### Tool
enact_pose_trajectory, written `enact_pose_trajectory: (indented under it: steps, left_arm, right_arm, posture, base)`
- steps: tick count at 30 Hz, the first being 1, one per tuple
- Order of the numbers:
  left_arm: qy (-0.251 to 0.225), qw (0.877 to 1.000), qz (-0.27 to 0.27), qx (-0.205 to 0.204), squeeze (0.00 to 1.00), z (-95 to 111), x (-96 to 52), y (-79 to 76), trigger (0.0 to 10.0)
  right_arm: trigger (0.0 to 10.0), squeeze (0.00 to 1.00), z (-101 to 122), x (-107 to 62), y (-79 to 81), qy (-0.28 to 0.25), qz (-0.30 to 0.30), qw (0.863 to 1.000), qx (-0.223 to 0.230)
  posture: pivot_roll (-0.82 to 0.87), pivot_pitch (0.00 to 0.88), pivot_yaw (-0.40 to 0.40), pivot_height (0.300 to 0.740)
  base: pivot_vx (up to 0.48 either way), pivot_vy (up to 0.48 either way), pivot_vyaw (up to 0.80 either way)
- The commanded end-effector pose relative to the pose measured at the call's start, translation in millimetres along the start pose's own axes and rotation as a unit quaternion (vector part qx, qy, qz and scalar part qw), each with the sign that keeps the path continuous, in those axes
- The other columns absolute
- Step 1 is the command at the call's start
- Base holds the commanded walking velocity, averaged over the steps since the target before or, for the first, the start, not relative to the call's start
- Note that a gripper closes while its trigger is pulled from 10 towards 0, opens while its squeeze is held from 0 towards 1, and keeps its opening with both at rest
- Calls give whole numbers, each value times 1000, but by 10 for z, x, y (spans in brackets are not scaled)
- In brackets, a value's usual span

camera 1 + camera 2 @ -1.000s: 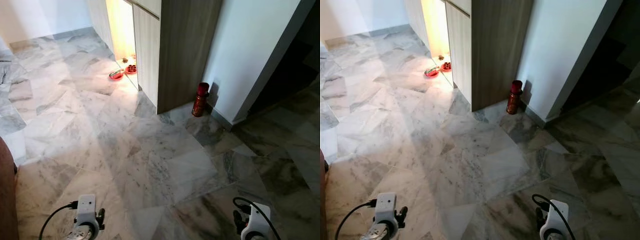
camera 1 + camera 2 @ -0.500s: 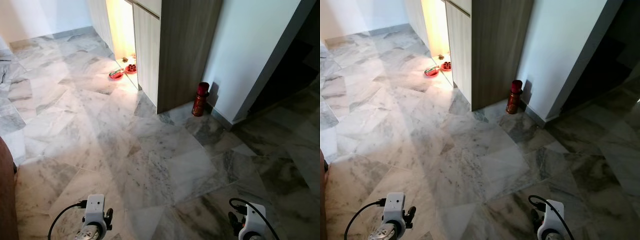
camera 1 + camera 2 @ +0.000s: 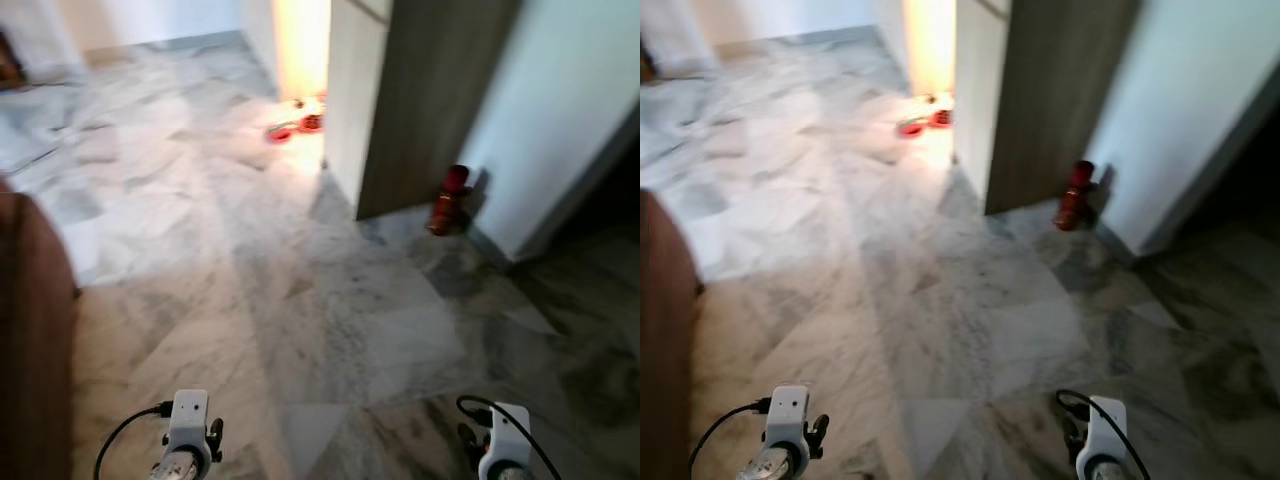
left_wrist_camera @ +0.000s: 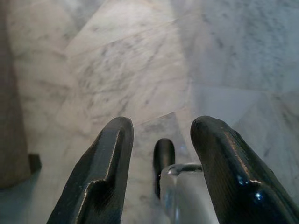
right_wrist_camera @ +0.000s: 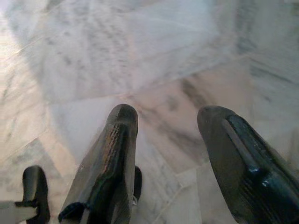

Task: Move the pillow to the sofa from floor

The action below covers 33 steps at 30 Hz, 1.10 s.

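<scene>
A brown sofa edge (image 3: 30, 330) rises at the left of the blurred left eye view. My left arm (image 3: 185, 440) and right arm (image 3: 505, 445) hang low at the bottom, above the marble floor (image 3: 300, 300). In the left wrist view my left gripper (image 4: 161, 128) is open, with floor tiles and a black-tipped, shiny pale part showing between its fingers (image 4: 105, 168). My right gripper (image 5: 168, 114) is open too and holds nothing, its fingers (image 5: 112, 154) over bare marble.
A wooden cabinet (image 3: 420, 100) stands ahead to the right, with a red fire extinguisher (image 3: 448, 198) at its foot by a white wall (image 3: 570, 110). Red bowls (image 3: 283, 132) lie in the lit gap behind it. A dark opening lies at the far right.
The camera has swung to the left: cabinet and extinguisher have slid right in the picture, more of the brown sofa edge shows, and the view is blurred. Both arms hang as before.
</scene>
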State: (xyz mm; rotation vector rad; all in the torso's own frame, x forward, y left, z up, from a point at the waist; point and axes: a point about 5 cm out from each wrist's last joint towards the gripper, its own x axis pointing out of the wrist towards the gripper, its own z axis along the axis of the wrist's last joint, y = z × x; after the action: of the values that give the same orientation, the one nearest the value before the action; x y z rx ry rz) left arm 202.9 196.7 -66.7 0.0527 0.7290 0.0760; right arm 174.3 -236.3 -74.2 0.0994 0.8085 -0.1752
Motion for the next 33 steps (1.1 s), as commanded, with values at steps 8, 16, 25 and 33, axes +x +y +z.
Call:
enact_pose_trajectory:
  steps: [8, 16, 25, 33]
  left_arm:
    - [11, 1000, 2, 14, 0, -44, -12, -2, 10000]
    - [14, 1000, -1, 20, 0, -56, -13, -24, 10000]
    - [15, 1000, 3, 22, 0, -61, -15, -28, 10000]
    - [19, 999, 4, 27, 0, -73, -17, -28, 10000]
  right_arm:
    - [10000, 0, -62, -19, -24, 14, 0, 1000, -4]
    - [10000, 0, -63, -19, -23, 14, 0, 1000, -1]
    - [10000, 0, -65, -19, -22, 16, 1, 1000, -1]
    - [10000, 0, -81, -20, -21, 21, -1, 1000, 14]
  posture:
    - [-9, 81, -47, 740]
    - [-8, 81, -48, 740]
    - [-7, 80, -48, 740]
    - [-6, 78, -48, 740]
  base:
    - [0, 0, 800]
    - [0, 0, 800]
    - [0, 0, 800]
    - [0, 0, 600]
